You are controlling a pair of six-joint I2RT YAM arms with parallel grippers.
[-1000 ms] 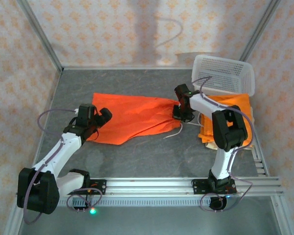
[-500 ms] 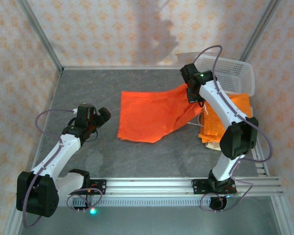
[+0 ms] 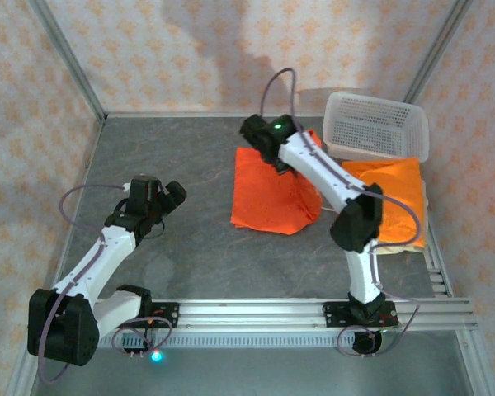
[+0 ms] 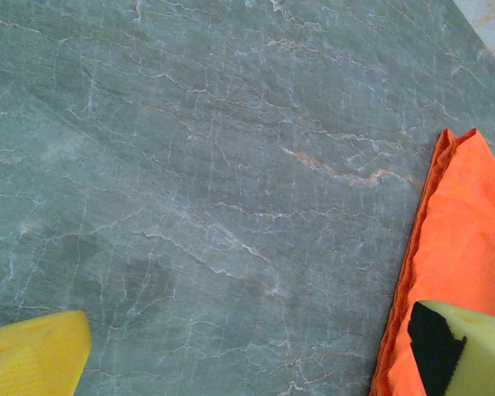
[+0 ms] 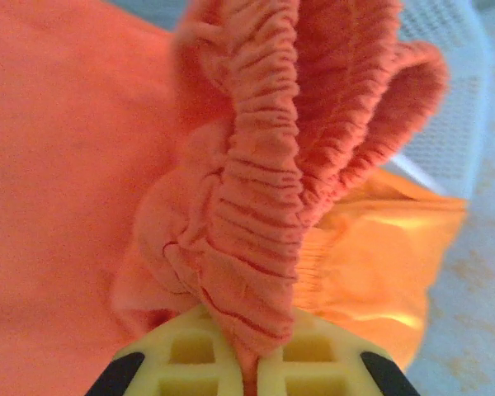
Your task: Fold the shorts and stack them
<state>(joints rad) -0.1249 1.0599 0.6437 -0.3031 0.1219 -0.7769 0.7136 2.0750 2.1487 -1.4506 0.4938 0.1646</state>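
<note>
1. Clamping the gathered waistband of the orange shorts [image 3: 272, 198], the right gripper [image 3: 270, 150] holds it above mid-table [image 3: 190, 256]; the lower cloth rests on the surface.
2. Left gripper [image 3: 172, 196]: fingers wide apart, hovering left of the shorts.
3. Folded orange pile [image 3: 392, 190] sits just beside the basket [image 3: 375, 124].

Grey marbled table [image 3: 190, 247], patterned walls on the left, far and right sides. One pair of orange shorts [image 3: 272, 198] lay around centre, a bit to the right. It was doubled over into a rough block, with the left part flat on the surface and the right end lifted off it. In the left wrist view its hem lay straight on the stone. A stack of folded orange shorts [image 3: 392, 186] sat at the right edge, near the centre pair. White mesh basket [image 3: 375, 124] stood in the far right corner, just beyond the stack; contact unclear. Metal rail [image 3: 272, 312] ran along the near edge.
</note>
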